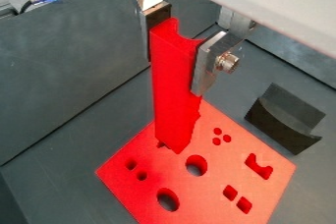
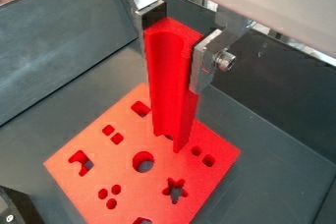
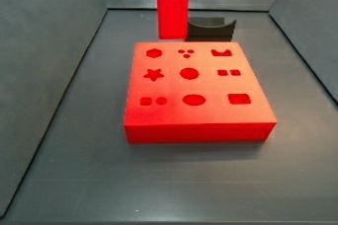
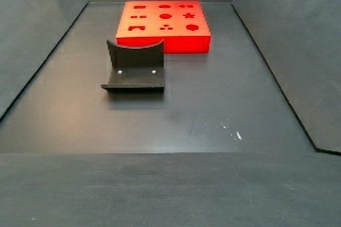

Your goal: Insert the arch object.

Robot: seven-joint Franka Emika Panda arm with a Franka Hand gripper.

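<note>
In both wrist views the gripper (image 1: 182, 39) stands above the red board (image 1: 144, 159), its flat silver fingers (image 2: 213, 56) set on either side of a tall red post (image 1: 172, 85). The post is smooth, matte plastic, square-edged with a rounded groove down one face, and its foot meets the board. The fingers clamp its sides.

The board is a thick, bright red slab (image 3: 199, 96) pierced with shaped holes: circles, squares, a star, an oval, an arch.

The arch object (image 3: 211, 28), a matte dark-grey block with a curved notch, rests on the dark floor just behind the board, beside the post (image 3: 173, 2).

In a side view, the fixture (image 4: 135, 67) stands near the board (image 4: 166, 27).
</note>
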